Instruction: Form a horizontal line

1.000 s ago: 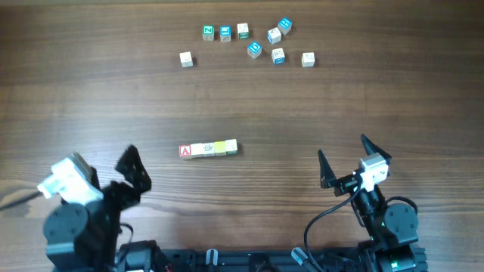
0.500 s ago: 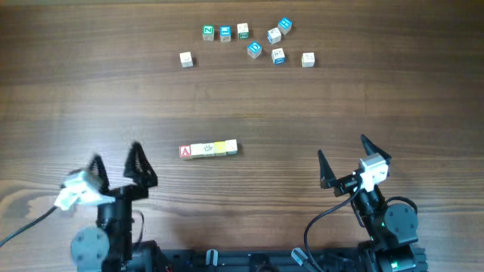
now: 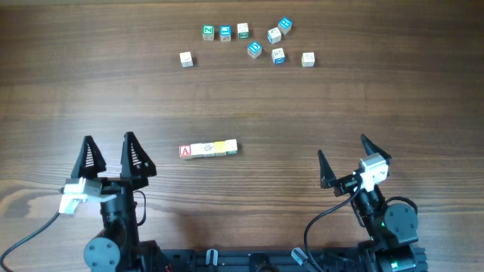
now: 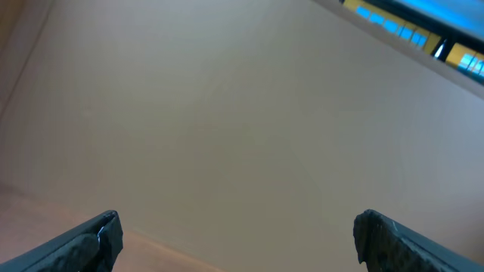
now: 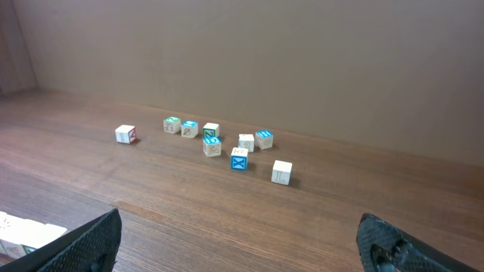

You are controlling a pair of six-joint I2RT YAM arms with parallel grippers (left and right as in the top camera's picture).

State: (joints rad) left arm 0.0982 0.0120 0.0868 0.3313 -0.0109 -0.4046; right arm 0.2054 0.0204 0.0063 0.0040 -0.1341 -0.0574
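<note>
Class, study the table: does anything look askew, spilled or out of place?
Nothing is spilled or damaged. The row lies straight, its cubes touching. Only the loose cubes at the far side look untidy: scattered, several turned at angles, with a lone cube apart.

Soft, even light falls from above on the matte surface (image 3: 363, 98); the cubes (image 3: 255, 49) cast only faint, short shadows. The left wrist view is flat beige wall (image 4: 227, 128) with a blurred blue strip (image 4: 393, 29). In the right wrist view the right gripper (image 5: 237, 230) looks dark and soft, the row (image 5: 23, 227) washed out.
</note>
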